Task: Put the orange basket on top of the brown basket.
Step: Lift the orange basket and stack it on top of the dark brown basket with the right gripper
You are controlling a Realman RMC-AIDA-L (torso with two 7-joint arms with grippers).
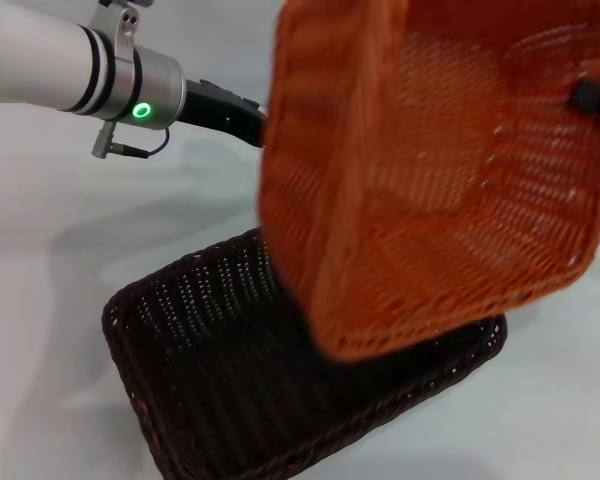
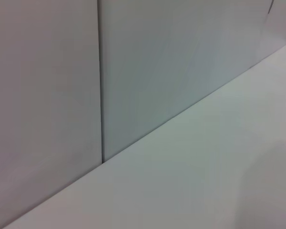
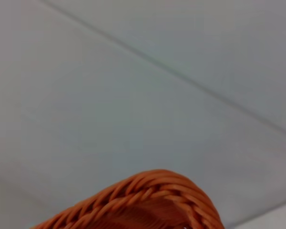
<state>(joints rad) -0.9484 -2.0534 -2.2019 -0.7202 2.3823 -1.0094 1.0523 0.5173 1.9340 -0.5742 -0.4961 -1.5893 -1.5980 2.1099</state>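
The orange basket (image 1: 435, 170) hangs in the air, tilted steeply with its opening facing me, above the far right part of the brown basket (image 1: 210, 390), which stands on the table. My right gripper (image 1: 592, 98) shows as a dark piece on the orange basket's right rim and is shut on it. That rim fills the near edge of the right wrist view (image 3: 148, 202). My left gripper (image 1: 250, 120) reaches in from the upper left to the orange basket's left side, and its tip is hidden behind the basket.
The white table (image 1: 60, 230) surrounds the baskets. The left wrist view shows only the table (image 2: 205, 167) and a pale wall panel (image 2: 157, 62) with a vertical seam behind it.
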